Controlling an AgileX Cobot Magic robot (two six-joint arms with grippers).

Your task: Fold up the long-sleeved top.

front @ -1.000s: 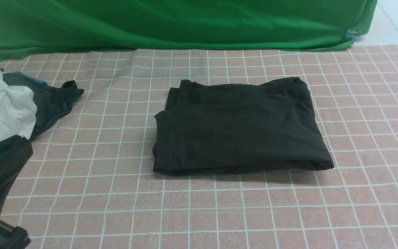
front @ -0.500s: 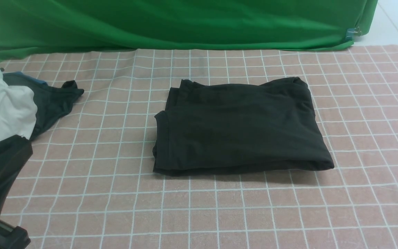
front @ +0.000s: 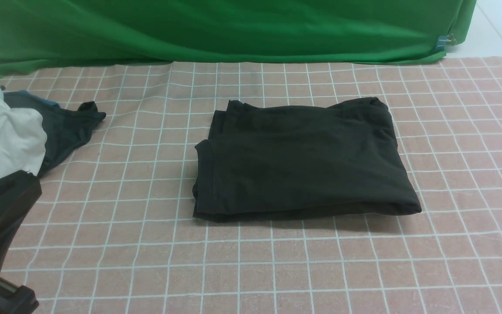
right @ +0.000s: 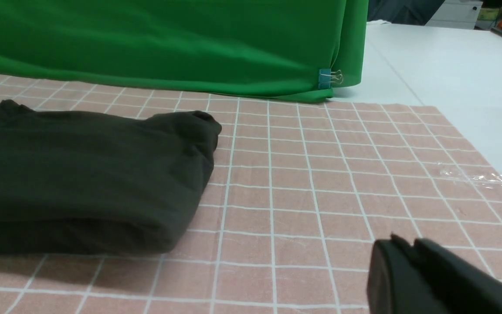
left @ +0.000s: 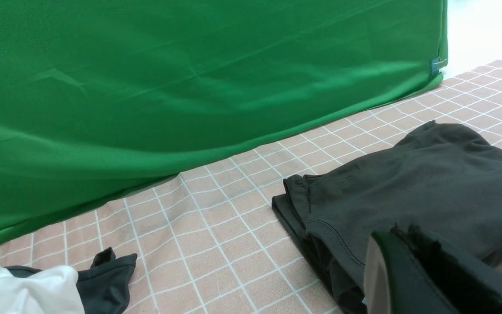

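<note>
The long-sleeved top [front: 303,161] lies folded into a thick black rectangle in the middle of the pink checked cloth. In the left wrist view the top [left: 429,183] shows its stacked layers and a stitched hem, and my left gripper [left: 408,233] hovers shut just in front of it, holding nothing. The right wrist view has the top [right: 81,174] off to one side. My right gripper [right: 405,244] is over bare cloth, apart from the top, its fingers together and empty. In the front view only a dark part of my left arm [front: 2,209] shows at the left edge.
A white garment [front: 2,135] and a smaller dark cloth with a blue edge [front: 63,126] are heaped at the far left. A green backdrop [front: 216,30] hangs along the back, held by a clip [front: 445,41]. Beyond the checked cloth's right edge is white table [right: 451,65].
</note>
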